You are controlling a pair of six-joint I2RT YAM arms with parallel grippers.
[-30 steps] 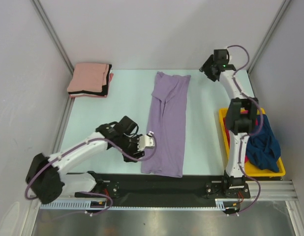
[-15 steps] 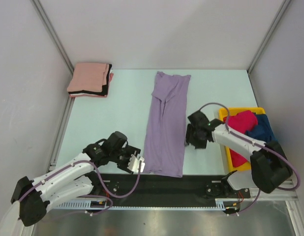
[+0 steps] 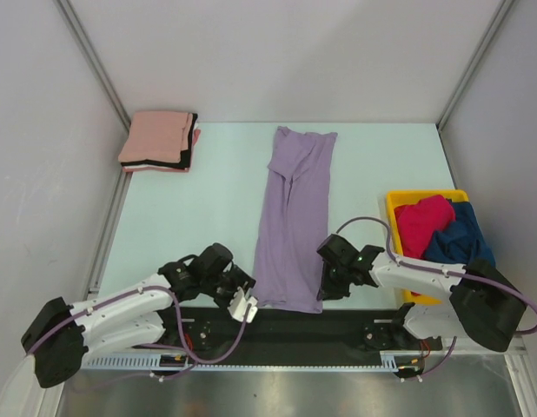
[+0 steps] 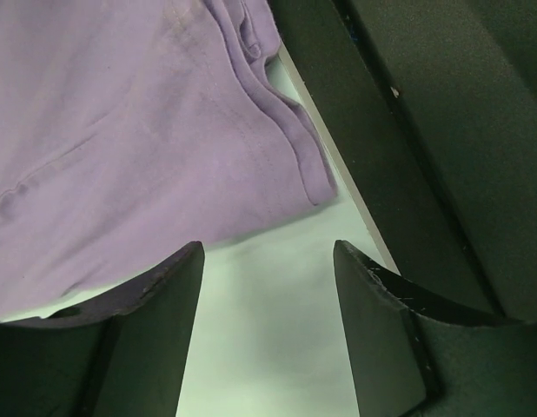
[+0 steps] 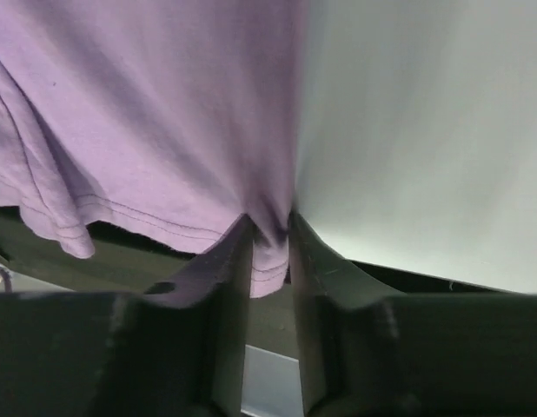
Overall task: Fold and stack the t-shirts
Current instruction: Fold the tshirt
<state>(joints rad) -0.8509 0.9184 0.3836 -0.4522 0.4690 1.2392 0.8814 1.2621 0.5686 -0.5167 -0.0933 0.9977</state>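
— Which step in hand?
— Folding the lavender shirt (image 3: 295, 208), by the look of it. Already narrowed into a long strip down the middle of the table (image 3: 208, 200), with the hem at the near edge. Most likely about to fold the hem up toward the collar.
— State of the right gripper (image 5: 270, 239)?
— Closed narrow on the near right corner of the hem, pinching the cloth.
— And the left gripper (image 4: 267, 261)?
— Wide, holding nothing. Low over bare table, right at the near left corner of the hem. Impossible to tell whether touching the cloth.
— Next move, then?
— Probably: slide the left fingers onto that corner, pinch, then lift both corners together and carry them away from the bases. Calls for equal height, otherwise a skewed fold.
— Rest of the work?
— At the far left corner, a folded stack of pink and black shirts (image 3: 160, 139). In the yellow bin (image 3: 416, 194) on the right, a red shirt (image 3: 422, 221) and a dark blue shirt (image 3: 455, 243), not yet folded.
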